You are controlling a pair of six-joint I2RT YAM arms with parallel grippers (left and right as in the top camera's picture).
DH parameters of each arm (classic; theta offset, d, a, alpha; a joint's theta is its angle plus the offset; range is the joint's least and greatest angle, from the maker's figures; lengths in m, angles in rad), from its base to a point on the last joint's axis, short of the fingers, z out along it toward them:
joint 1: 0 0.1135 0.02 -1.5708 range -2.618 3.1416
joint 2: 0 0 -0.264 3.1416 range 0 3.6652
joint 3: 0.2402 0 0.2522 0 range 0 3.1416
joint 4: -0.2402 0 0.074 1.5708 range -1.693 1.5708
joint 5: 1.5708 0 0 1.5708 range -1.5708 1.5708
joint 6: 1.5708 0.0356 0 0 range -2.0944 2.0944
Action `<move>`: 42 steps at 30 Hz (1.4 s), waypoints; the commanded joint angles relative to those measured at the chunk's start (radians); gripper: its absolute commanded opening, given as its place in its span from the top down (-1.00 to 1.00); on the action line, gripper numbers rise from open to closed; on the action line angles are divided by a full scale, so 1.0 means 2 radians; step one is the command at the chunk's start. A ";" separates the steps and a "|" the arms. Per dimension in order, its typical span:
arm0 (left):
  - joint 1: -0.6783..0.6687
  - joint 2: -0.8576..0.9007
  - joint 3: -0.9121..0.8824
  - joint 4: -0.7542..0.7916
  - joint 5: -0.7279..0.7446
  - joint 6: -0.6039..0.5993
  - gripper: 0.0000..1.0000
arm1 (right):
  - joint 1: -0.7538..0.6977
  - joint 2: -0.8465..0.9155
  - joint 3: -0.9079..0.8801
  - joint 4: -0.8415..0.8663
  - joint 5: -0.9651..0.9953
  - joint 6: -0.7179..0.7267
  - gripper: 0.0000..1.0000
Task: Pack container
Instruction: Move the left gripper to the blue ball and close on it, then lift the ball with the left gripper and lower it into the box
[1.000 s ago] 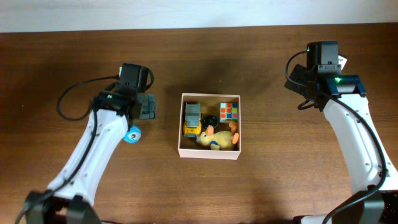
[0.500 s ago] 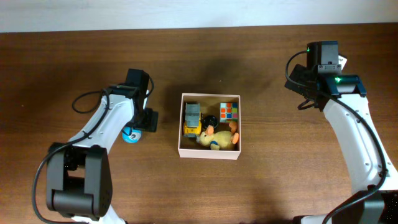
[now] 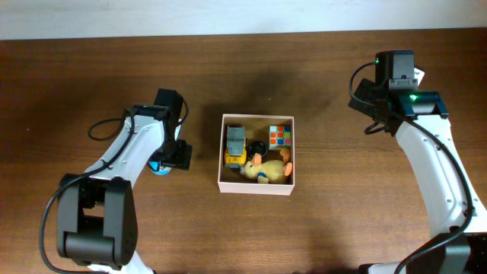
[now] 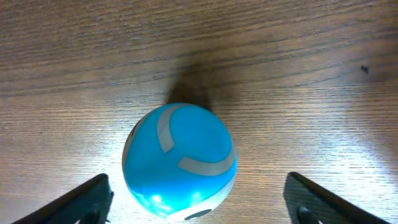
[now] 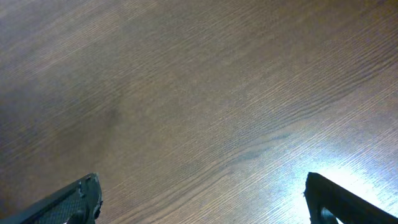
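Left gripper (image 4: 199, 196), spread wide, hovers over the blue ball (image 4: 179, 160) at nine o'clock from the container (image 3: 256, 189); right gripper (image 5: 202, 196), at two o'clock, seemingly parted too.

The container (image 3: 256, 189) sits at the middle of the table (image 3: 342, 221), holding a cube (image 3: 279, 136), a truck (image 3: 235, 144) and a plush toy (image 3: 268, 169). A ball (image 4: 179, 160) lies beside it, toward the left edge.

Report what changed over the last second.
The left gripper swung back toward its base and now hangs open over the blue-and-grey plastic ball, one finger on either side and neither touching it. The ball, the white-rimmed cardboard container, the toys inside it and the open right gripper stayed put.
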 commanded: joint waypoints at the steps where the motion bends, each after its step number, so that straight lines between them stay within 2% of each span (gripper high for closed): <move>1: 0.003 0.006 -0.006 0.012 0.006 0.002 -0.79 | -0.002 0.002 0.003 0.000 0.001 0.006 -0.97; 7: 0.012 0.014 -0.023 0.050 0.005 0.002 -0.79 | -0.002 0.002 0.003 0.000 0.001 0.006 -0.97; 14: 0.015 0.022 -0.023 0.053 0.005 0.002 -0.79 | -0.002 0.002 0.003 0.000 0.001 0.006 -0.98; 15: 0.015 0.022 -0.023 0.051 0.005 0.002 -0.68 | -0.002 0.002 0.003 0.000 0.001 0.006 -0.97; 18: 0.015 0.025 -0.026 0.051 0.005 0.002 -0.58 | -0.002 0.002 0.003 0.000 0.001 0.006 -0.97; 21: 0.015 0.026 -0.029 0.051 0.006 0.002 -0.30 | -0.002 0.002 0.003 0.000 0.001 0.006 -0.97; 25: 0.015 0.026 -0.033 0.051 0.006 0.002 -0.22 | -0.002 0.002 0.003 0.000 0.001 0.006 -0.98; 34: 0.015 0.026 -0.036 0.055 0.010 0.002 -0.18 | -0.002 0.002 0.003 0.000 0.001 0.006 -0.97; 42: 0.015 0.026 -0.027 0.050 0.019 0.002 -0.08 | -0.002 0.002 0.003 0.000 0.001 0.006 -0.98</move>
